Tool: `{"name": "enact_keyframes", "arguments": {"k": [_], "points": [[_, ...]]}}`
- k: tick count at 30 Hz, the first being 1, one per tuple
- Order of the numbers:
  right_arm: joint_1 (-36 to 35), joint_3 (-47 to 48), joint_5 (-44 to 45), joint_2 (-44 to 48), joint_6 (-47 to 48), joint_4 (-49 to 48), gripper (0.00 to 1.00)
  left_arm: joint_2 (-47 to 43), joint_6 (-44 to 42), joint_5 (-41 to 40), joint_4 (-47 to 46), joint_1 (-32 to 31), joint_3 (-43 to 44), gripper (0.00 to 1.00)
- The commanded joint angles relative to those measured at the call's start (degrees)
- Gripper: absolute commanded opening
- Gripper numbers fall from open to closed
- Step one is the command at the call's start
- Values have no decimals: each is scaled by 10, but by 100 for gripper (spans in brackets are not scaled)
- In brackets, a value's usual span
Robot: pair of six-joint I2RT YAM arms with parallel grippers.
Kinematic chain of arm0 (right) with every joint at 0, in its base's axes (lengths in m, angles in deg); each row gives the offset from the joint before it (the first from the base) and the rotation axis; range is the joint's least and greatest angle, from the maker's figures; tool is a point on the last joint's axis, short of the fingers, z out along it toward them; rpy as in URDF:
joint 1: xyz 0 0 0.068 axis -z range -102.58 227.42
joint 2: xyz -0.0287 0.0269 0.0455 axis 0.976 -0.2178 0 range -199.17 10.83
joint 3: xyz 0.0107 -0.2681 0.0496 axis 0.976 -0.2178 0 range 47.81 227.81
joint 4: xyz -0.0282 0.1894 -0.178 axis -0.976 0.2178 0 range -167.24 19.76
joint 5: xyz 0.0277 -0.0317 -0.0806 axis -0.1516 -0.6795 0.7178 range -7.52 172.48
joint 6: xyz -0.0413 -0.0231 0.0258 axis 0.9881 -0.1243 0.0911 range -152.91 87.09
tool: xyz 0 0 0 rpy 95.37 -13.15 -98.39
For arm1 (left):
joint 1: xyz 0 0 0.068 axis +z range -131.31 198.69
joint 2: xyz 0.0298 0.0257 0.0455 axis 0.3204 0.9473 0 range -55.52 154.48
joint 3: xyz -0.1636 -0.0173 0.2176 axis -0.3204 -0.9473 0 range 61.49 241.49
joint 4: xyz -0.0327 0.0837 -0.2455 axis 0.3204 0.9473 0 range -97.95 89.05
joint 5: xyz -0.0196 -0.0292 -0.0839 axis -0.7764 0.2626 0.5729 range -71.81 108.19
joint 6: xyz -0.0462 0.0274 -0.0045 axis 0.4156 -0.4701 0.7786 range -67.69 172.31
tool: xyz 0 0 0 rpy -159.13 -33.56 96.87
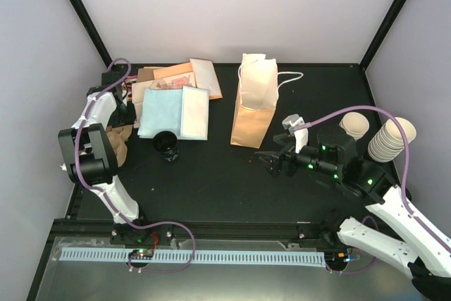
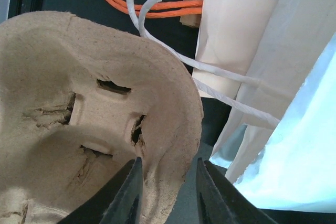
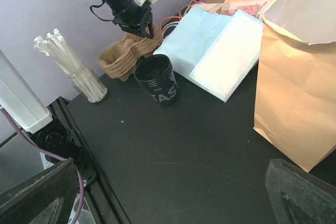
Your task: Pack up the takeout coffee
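Observation:
The takeout coffee (image 1: 166,144) is a dark cup with pale lettering, upright on the black table left of centre. At the far left my left gripper (image 2: 169,161) has closed over the rim of a brown pulp cup carrier (image 2: 79,103); the rim fills the space between its tips. The right wrist view shows that gripper (image 3: 140,27) down on the carrier stack (image 3: 123,59), just behind the coffee. My right gripper (image 1: 271,162) hovers wide open and empty right of centre, pointing toward the coffee; its fingers (image 3: 37,198) frame bare table.
A brown paper bag (image 1: 254,107) stands open at centre back. Flat blue-and-white bags (image 1: 174,112) and other paper bags lie behind the coffee. A bundle of wrapped straws (image 3: 73,66) stands at the left edge. Stacked cream cups (image 1: 391,139) lie at the right.

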Motion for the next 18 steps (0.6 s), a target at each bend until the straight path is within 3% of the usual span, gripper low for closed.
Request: {"name": "enact_keyframes", "arguments": {"k": [1, 4, 18], "points": [[-3, 4, -4, 0, 6, -13, 100, -1, -5, -5, 10, 3, 21, 26], [-2, 4, -3, 1, 6, -14, 100, -12, -1, -16, 10, 3, 20, 15], [-3, 4, -3, -3, 7, -13, 100, -56, 4, -41, 12, -5, 9, 9]]}}
